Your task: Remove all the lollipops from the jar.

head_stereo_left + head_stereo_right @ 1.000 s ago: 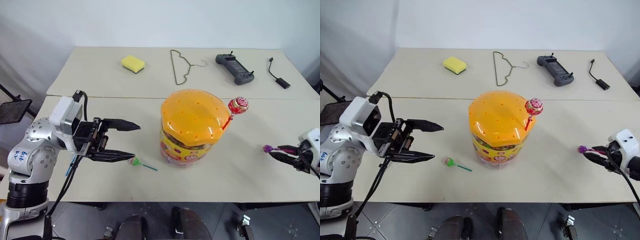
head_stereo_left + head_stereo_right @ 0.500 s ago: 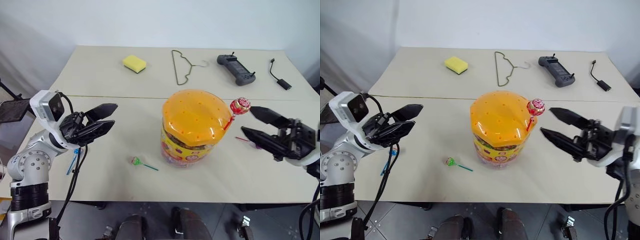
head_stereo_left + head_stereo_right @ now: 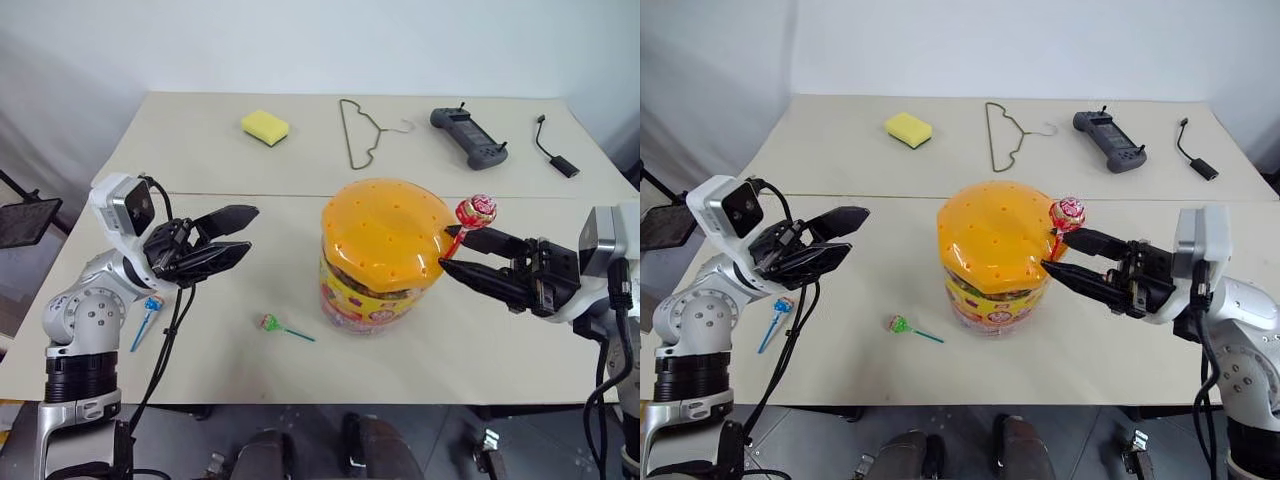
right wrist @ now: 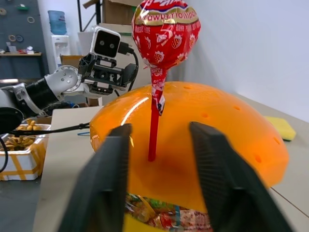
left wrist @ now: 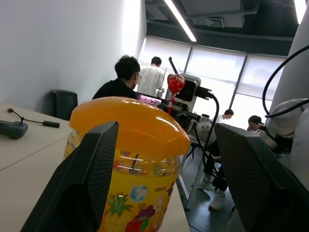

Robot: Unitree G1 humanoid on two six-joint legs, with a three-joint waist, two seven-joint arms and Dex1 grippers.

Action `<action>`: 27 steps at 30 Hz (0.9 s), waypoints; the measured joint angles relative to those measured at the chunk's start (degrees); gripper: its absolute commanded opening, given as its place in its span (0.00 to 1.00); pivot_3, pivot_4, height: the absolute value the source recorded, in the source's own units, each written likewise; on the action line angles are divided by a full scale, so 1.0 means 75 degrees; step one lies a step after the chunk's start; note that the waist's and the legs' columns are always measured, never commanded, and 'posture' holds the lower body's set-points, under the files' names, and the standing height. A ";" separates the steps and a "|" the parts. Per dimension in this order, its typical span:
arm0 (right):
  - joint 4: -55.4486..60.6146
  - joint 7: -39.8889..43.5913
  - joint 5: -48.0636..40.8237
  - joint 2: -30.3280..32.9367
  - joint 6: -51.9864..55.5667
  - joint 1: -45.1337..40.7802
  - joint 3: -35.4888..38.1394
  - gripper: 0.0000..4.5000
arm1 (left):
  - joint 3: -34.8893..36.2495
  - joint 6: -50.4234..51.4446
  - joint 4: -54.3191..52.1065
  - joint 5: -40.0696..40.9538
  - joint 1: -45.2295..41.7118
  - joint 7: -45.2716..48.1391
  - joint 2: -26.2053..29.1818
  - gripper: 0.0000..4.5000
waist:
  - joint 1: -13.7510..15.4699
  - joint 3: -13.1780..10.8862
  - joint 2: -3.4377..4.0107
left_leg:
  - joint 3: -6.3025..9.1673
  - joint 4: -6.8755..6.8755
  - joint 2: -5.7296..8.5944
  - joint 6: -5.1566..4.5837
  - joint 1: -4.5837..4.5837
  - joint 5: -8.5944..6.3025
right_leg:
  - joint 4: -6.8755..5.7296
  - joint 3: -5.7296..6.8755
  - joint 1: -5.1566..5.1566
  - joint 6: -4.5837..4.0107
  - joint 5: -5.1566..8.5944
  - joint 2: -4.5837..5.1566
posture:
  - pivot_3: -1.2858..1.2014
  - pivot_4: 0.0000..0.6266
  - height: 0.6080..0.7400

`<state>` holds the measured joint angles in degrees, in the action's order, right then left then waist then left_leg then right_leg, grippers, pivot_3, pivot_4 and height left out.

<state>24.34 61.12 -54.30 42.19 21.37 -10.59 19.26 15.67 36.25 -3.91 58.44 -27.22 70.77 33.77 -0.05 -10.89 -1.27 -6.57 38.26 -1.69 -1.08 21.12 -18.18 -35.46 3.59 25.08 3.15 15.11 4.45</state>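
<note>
Right gripper reached level toward the jar — fingers parted around the red lollipop's stick, left gripper held open, empty.

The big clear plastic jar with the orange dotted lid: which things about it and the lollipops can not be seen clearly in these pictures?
- Clear plastic jar with orange dotted lid: inside is hidden by lid and label, in the eye views.
- Red lollipop on a red stick: stick's lower end sits in a lid hole, depth hidden, right wrist view.
- Right gripper: fingers flank the stick; contact unclear.
- Blue-stick lollipop: partly behind the left arm, wrapper too small.
</note>
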 measured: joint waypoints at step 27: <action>-0.5673 -0.1643 0.4647 0.3583 -0.0449 0.1318 -0.0083 0.00 | -0.1027 -0.1728 -0.0960 -0.2136 0.0419 0.0794 0.0731 0.75 | -0.0007 0.0001 0.0004 | -0.0039 -0.0007 0.0000 -0.0011 0.0013 0.0006 | 0.0018 -0.0027 0.0026 -0.0001 0.0001 -0.0016 | 0.52 0.24 1.00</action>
<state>-18.21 48.80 -19.44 69.07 18.00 -0.70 18.64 7.97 23.29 -11.11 42.42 -24.08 76.73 39.25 -0.11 -10.88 -1.24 -6.86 38.21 -1.69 -1.17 21.22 -18.14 -35.33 3.39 25.28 3.14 15.12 4.34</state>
